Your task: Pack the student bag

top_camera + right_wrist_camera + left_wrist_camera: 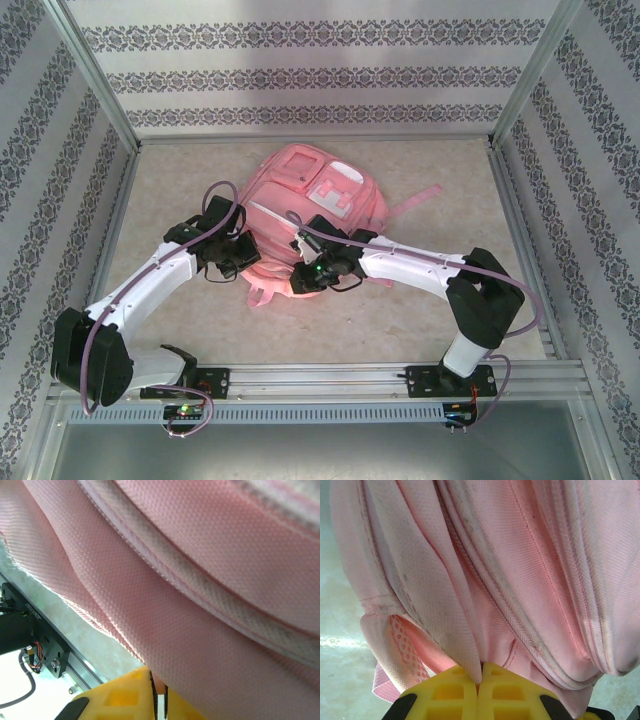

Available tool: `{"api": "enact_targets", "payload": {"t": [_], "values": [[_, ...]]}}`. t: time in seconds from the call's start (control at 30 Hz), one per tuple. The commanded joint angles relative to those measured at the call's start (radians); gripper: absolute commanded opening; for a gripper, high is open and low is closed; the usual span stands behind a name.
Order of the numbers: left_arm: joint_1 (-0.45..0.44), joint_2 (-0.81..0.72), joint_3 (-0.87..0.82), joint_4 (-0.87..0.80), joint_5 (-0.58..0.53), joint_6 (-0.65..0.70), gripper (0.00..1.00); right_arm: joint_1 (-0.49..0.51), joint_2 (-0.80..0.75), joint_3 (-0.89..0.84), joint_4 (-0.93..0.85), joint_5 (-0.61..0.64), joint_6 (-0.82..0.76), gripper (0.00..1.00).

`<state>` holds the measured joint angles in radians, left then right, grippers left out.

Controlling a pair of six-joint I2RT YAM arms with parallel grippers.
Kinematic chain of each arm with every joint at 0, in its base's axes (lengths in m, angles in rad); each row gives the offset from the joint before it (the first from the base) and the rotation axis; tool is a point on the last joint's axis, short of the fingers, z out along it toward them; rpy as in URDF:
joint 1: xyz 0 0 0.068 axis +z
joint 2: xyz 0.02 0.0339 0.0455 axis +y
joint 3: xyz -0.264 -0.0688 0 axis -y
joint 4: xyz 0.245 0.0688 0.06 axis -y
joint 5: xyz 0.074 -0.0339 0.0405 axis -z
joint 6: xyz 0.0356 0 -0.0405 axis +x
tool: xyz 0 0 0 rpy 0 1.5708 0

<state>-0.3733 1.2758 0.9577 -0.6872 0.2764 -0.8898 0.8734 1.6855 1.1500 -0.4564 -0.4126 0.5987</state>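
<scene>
pinching the student bag (pixel 300 205) at the desk (pixel 200 320) centre, left fingers (pixel 450 692) clamp a fabric fold and right fingers are still closing; lifting evenly should open it.

One camera hangs high behind the arm bases, looking down over the whole table (pixel 200 330), with the student bag (pixel 290 180) mid-frame. Each wrist camera peers forward past its own fingertips, the left gripper (pixel 480 672) and the right gripper (pixel 157 680), very close against that same bag's pink fabric.
</scene>
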Motion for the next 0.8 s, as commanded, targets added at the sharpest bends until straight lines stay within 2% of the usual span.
{"api": "enact_targets", "payload": {"t": [0.0, 0.17, 0.27, 0.77], "values": [[-0.004, 0.006, 0.003, 0.066, 0.004, 0.005, 0.0, -0.004, -0.033, 0.033, -0.015, 0.009, -0.02, 0.12], [-0.002, 0.005, 0.013, 0.055, -0.009, 0.013, 0.0, -0.011, -0.053, 0.028, -0.044, 0.005, -0.033, 0.07], [-0.001, 0.002, 0.031, 0.041, -0.028, 0.021, 0.0, -0.02, -0.061, 0.02, -0.051, -0.011, -0.036, 0.0], [-0.002, -0.026, 0.06, 0.007, -0.063, 0.04, 0.0, -0.089, -0.073, -0.106, 0.056, -0.12, 0.004, 0.0]]}}
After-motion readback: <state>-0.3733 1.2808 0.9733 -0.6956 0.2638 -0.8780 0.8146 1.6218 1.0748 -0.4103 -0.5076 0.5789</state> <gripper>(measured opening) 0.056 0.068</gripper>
